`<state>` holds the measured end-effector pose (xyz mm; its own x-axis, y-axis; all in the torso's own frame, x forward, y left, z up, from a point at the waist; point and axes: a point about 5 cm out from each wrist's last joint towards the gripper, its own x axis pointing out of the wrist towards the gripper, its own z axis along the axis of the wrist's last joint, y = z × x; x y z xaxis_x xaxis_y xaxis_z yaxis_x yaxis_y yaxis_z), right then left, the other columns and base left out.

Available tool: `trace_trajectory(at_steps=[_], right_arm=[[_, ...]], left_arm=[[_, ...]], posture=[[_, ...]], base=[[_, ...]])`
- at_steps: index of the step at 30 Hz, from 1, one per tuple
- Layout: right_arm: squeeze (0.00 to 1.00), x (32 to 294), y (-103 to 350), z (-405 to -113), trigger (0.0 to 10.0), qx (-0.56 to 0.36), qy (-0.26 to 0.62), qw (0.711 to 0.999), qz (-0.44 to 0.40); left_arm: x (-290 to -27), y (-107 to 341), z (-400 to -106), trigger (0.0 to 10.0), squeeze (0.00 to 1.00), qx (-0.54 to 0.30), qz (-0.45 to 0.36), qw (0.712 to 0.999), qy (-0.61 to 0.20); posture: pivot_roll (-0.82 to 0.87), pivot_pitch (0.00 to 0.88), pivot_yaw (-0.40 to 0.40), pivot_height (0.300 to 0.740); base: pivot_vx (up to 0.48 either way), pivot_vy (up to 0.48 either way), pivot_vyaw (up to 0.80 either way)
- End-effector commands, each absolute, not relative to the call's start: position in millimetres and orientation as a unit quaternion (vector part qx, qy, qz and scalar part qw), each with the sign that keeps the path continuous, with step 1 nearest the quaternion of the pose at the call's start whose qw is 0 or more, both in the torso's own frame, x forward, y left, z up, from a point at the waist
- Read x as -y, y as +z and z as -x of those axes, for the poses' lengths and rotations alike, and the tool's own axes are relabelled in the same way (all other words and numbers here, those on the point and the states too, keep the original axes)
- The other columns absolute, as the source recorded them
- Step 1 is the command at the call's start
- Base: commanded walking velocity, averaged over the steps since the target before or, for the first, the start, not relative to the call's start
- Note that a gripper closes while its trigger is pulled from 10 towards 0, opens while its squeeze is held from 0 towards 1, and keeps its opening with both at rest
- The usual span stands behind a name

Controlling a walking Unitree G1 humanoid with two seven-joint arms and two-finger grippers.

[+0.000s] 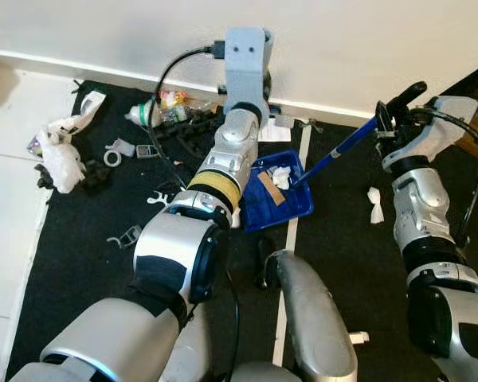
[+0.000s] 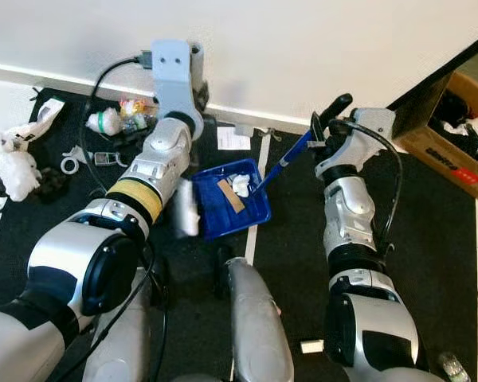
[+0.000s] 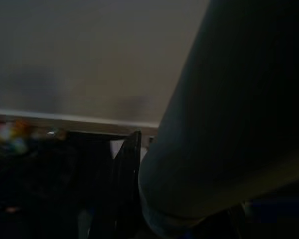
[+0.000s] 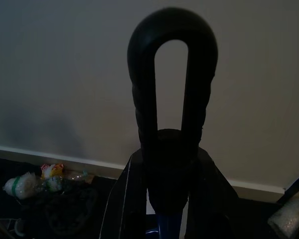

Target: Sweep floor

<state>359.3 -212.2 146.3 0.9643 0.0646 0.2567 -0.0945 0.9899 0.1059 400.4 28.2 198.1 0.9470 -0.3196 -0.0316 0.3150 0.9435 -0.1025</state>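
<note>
Dark matte carpet [image 1: 358,263] runs up to a white skirting board and plain pale wall, with a pale seam line crossing it. On it sits a glossy blue plastic dustpan [image 1: 279,195], shallow and square, already carrying a crumpled white tissue [image 1: 281,175] and a flat tan strip.

The right gripper [image 1: 394,111] is clenched around the black looped grip of the dustpan's slim blue handle [image 1: 334,151], whose lower end joins the pan. The left gripper [image 2: 193,219] is up by the wall, holding the brush, whose head is blurred at the pan's left edge.

To sweep well, the pan's lip probably needs pressing flat to the carpet while the brush draws litter in with short, low strokes. Light tissue would likely skip over the pile if flicked hard.

Much remains: a soft white paper wad [image 1: 376,204] to the right of the pan, white plastic clips [image 1: 127,236], and crinkled wrappers and bags [image 1: 64,147] heaped by the wall.
</note>
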Motion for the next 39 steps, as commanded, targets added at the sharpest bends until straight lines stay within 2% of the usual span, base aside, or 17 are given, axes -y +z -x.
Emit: trace_trajectory(at_steps=[1,3,4,7,10,11,13,15,18,20,21,22,23,25,30,33,39], right_arm=[[0.0,211.5,118.8,-353.2,0.0,0.07,0.036,0.994,-0.078],[0.0,210.6,120.6,-355.0,0.0,0.071,0.036,0.994,-0.078],[0.0,209.5,123.4,-357.4,0.0,0.074,0.036,0.993,-0.08],[0.0,209.3,125.8,-358.8,0.0,0.078,0.036,0.993,-0.081],[0.0,207.7,130.9,-361.8,0.0,0.087,0.037,0.992,-0.088],[0.0,207.7,130.9,-361.8,0.0,0.087,0.037,0.992,-0.088],[0.0,206.3,130.3,-361.8,0.0,0.088,0.039,0.991,-0.092],[0.0,205.4,128.6,-361.3,0.0,0.086,0.04,0.991,-0.094],[0.0,204.9,127.7,-361.2,0.0,0.085,0.041,0.991,-0.095],[0.0,204.4,126.8,-361.0,0.0,0.084,0.042,0.991,-0.099],[0.0,204.4,126.8,-361.0,0.0,0.084,0.042,0.991,-0.099],[0.0,204.9,127.3,-361.5,0.0,0.085,0.043,0.99,-0.1],[0.0,204.9,127.3,-361.5,0.0,0.085,0.043,0.99,-0.1],[0.0,206.2,127.7,-362.1,0.0,0.082,0.048,0.99,-0.1],[0.0,208.0,126.3,-361.6,0.0,0.077,0.052,0.991,-0.099],[0.0,206.9,125.2,-361.4,0.0,0.075,0.054,0.991,-0.099],[0.0,203.0,123.4,-361.2,0.0,0.068,0.07,0.991,-0.089]], left_arm=[[30.9,194.6,-379.3,10.0,0.0,-0.076,0.121,0.958,-0.248],[24.9,204.1,-384.3,10.0,0.0,-0.058,0.114,0.963,-0.238],[10.1,216.5,-392.8,10.0,0.0,-0.026,0.1,0.971,-0.216],[-3.5,224.8,-398.7,10.0,0.0,-0.001,0.085,0.977,-0.197],[-63.4,251.6,-415.6,10.0,0.0,0.067,0.054,0.987,-0.138],[-63.4,251.6,-415.6,10.0,0.0,0.067,0.054,0.987,-0.138],[-94.3,252.9,-418.5,10.0,0.0,0.066,0.019,0.99,-0.119],[-112.3,236.7,-416.1,10.0,0.0,0.038,-0.018,0.993,-0.113],[-117.8,227.7,-414.2,10.0,0.0,0.025,-0.022,0.994,-0.109],[-147.5,194.2,-402.3,10.0,0.0,0.014,-0.068,0.996,-0.061],[-147.5,194.2,-402.3,10.0,0.0,0.014,-0.068,0.996,-0.061],[-165.8,186.9,-396.1,10.0,0.0,0.025,-0.092,0.995,-0.03],[-165.8,186.9,-396.1,10.0,0.0,0.025,-0.092,0.995,-0.03],[-193.0,183.7,-386.1,10.0,0.0,0.042,-0.124,0.991,0.007],[-197.5,167.7,-375.6,10.0,0.0,0.014,-0.13,0.991,0.008],[-189.3,149.4,-372.1,10.0,0.0,-0.003,-0.133,0.991,0.0],[-160.1,107.7,-365.8,10.0,0.0,-0.039,-0.2,0.979,-0.022]], posture=[[-0.01,0.363,-0.084,0.74],[-0.01,0.347,-0.082,0.74],[0.0,0.316,-0.076,0.74],[0.0,0.316,-0.076,0.74],[0.03,0.271,-0.065,0.74],[0.03,0.271,-0.065,0.74],[0.04,0.257,-0.061,0.74],[0.05,0.252,-0.059,0.74],[0.05,0.247,-0.059,0.74],[0.04,0.242,-0.055,0.74],[0.04,0.242,-0.055,0.74],[0.03,0.238,-0.055,0.74],[0.03,0.238,-0.055,0.74],[0.04,0.237,-0.06,0.74],[0.05,0.239,-0.065,0.74],[0.04,0.25,-0.071,0.74],[-0.01,0.306,-0.091,0.74]], base=[[0.0,0.0,0.0],[0.0,0.0,0.0],[0.0,0.0,0.0],[0.0,0.0,0.0],[0.0,0.0,0.0],[0.0,0.0,0.0],[0.0,0.0,0.0],[0.0,0.0,0.0],[0.0,0.0,0.0],[0.0,0.0,0.0],[0.0,0.0,0.0],[0.0,0.0,0.0],[0.0,0.0,0.0],[0.0,0.0,0.0],[0.0,0.0,0.0],[0.0,0.0,0.0],[0.0,0.0,0.0]])
